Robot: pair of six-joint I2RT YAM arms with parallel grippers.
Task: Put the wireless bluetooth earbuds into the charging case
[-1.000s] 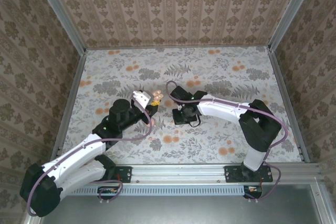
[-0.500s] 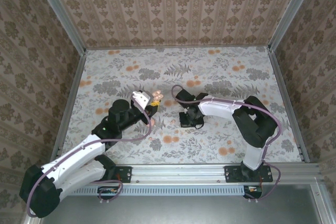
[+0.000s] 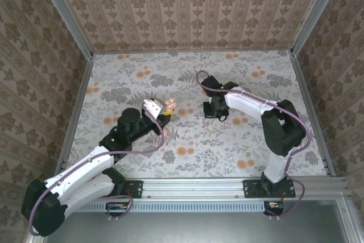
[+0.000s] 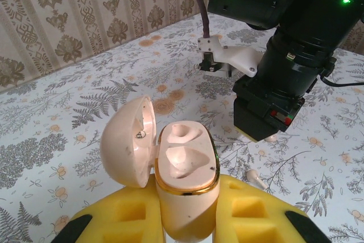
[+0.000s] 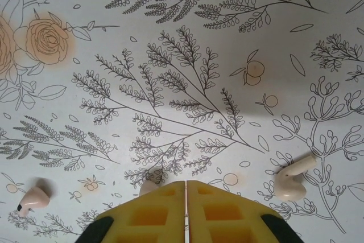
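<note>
From my screen I see a table (image 3: 142,78) covered with a pale sheet, printed with grey ferns and orange flowers. Walls close three sides: the back wall (image 3: 193,9), the left wall (image 3: 28,83) and the right wall (image 3: 341,83) (all in the same beige damask paper). Grey metal posts (image 3: 63,14) stand in the far corners, and a metal rail (image 3: 227,188) runs along the near edge. The light is soft and even.

charging case (image 4: 185,160) in left gripper (image 4: 186,217); right gripper (image 5: 186,193) right of it; earbuds (image 5: 293,179) on table (image 5: 170,55), flanking right gripper
</note>
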